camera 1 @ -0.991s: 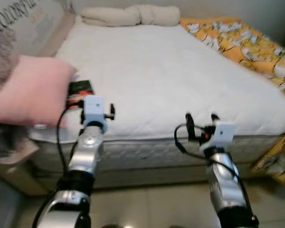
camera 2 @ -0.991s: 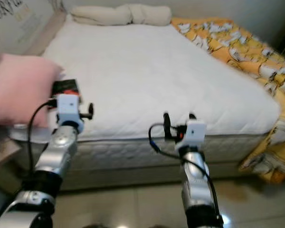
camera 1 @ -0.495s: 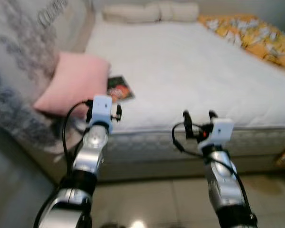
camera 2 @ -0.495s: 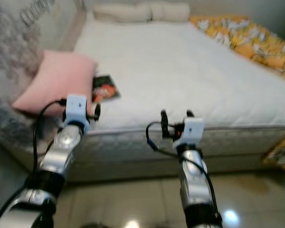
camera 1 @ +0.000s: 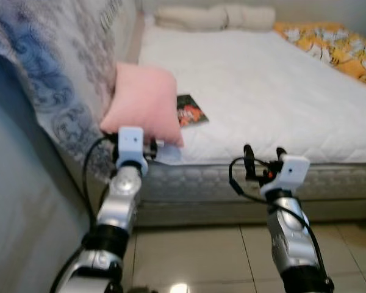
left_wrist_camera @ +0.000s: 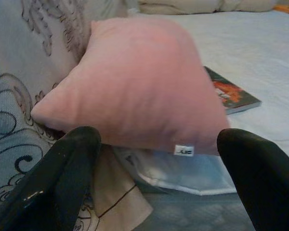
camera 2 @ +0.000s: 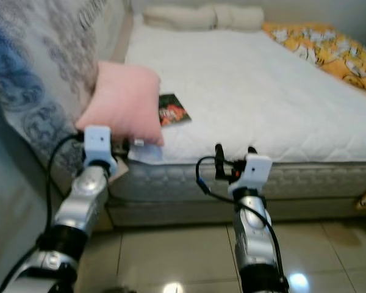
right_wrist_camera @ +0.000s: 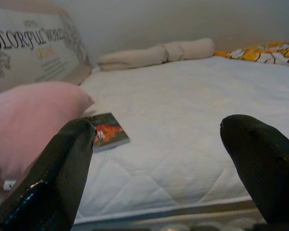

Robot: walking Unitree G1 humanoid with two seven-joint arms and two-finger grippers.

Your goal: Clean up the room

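Note:
A pink pillow [camera 1: 145,101] leans at the near left corner of the white bed [camera 1: 274,91], against a grey patterned cover. A small book with a red and dark cover [camera 1: 190,112] lies flat on the mattress just beside the pillow. My left gripper [left_wrist_camera: 160,142] is open and hovers right in front of the pillow's [left_wrist_camera: 135,86] lower corner with nothing between its fingers. My right gripper [camera 1: 263,155] is open and empty, held before the bed's front edge, apart from the book [right_wrist_camera: 108,134].
A rolled beige blanket [camera 1: 215,17] lies at the bed's head. A yellow patterned quilt [camera 1: 329,39] covers the far right side. The grey patterned cover [camera 1: 55,67] hangs down on the left. Tiled floor [camera 1: 195,256] lies below. A pale sheet [left_wrist_camera: 183,168] pokes out under the pillow.
The whole view has swung left, so bed, pillow and book now sit further right. The left gripper is now close to the pillow's corner. Both grippers stay open.

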